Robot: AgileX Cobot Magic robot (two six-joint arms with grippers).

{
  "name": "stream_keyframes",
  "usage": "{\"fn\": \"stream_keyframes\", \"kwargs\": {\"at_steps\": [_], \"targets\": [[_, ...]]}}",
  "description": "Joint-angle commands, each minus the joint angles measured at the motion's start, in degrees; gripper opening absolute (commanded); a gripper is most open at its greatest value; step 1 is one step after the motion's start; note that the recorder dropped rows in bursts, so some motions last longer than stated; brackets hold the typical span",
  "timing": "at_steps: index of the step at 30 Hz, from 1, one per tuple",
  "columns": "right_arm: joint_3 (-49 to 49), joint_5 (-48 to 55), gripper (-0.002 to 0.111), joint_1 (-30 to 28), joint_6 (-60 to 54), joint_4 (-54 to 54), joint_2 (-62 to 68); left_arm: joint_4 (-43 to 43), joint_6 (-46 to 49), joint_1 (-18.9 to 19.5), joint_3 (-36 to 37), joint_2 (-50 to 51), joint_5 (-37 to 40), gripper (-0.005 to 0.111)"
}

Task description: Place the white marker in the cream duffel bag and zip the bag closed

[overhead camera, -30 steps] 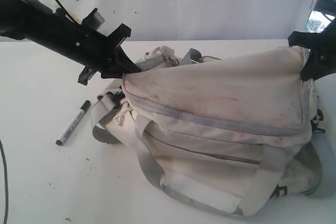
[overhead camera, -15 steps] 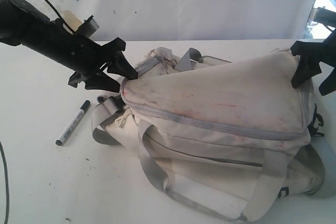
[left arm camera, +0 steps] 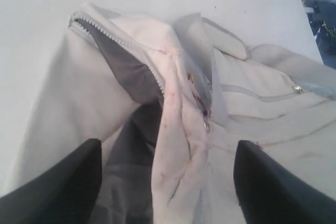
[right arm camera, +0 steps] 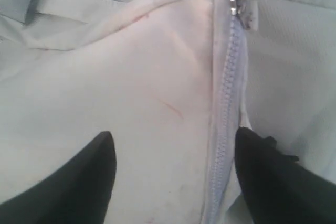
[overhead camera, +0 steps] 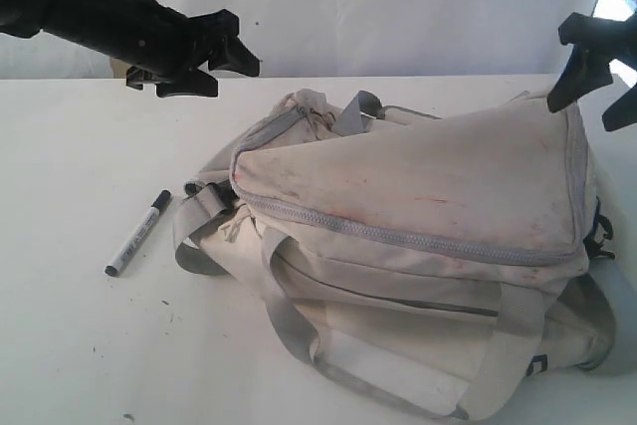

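Directly beneath the left gripper (left arm camera: 168,148), whose jaws stand wide and empty, the cream duffel bag (overhead camera: 418,196) gapes at one corner. Its dark lining (left arm camera: 126,72) shows there, likely a mouth left ready for the pen. Under the right gripper (overhead camera: 582,111), likewise spread and holding nothing, sit the bag's other end and a zipper pull (right arm camera: 239,3). Farther from the left claw, down on the table (overhead camera: 70,345) beside the bag's strap, lies the white marker (overhead camera: 139,234), not yet picked up.
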Motion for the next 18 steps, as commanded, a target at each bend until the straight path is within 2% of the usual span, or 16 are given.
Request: {"fn": "stream_keyframes", "kwargs": {"at_steps": [1, 7, 14, 18], "targets": [[-0.19, -0.53, 0.057, -0.35, -0.57, 4.62, -0.67, 0.84, 0.35, -0.88, -2.01, 1.22, -1.36, 0.077], [-0.19, 0.12, 0.053, 1.06, -2.18, 5.00, -0.67, 7.61, 0.20, -3.27, -9.99, 7.12, 1.92, 0.072], [-0.19, 0.11, 0.053, 2.30, -2.60, 4.65, -0.67, 23.98, -1.53, -8.00, -19.13, 10.89, 1.80, 0.072], [-0.19, -0.23, 0.053, 2.30, -2.59, 3.35, -0.67, 24.63, -0.85, -9.75, -19.87, 11.37, 2.03, 0.072]]}}
